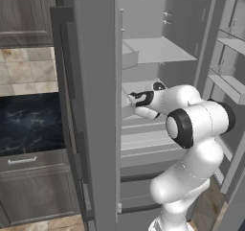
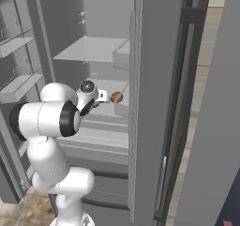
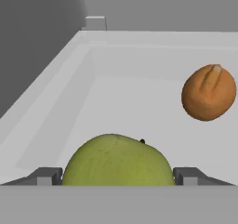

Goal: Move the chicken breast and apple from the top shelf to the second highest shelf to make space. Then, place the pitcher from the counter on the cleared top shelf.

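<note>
Reaching into the open fridge, gripper spread wide, fingers flanking the apple on either side; contact with the fruit not discernible. Apple sitting on the second highest shelf, chicken breast near it on the same slab, apart. Top shelf above, bare grey. Black counter beside the fridge.

— How's my arm sitting?

— Folded at the elbow, forearm reaching level into the fridge, wrist turned forward.

— And the gripper?

— I see its jaws spread wide, one dark fingertip low at each side of the hand view, the apple between them.
</note>
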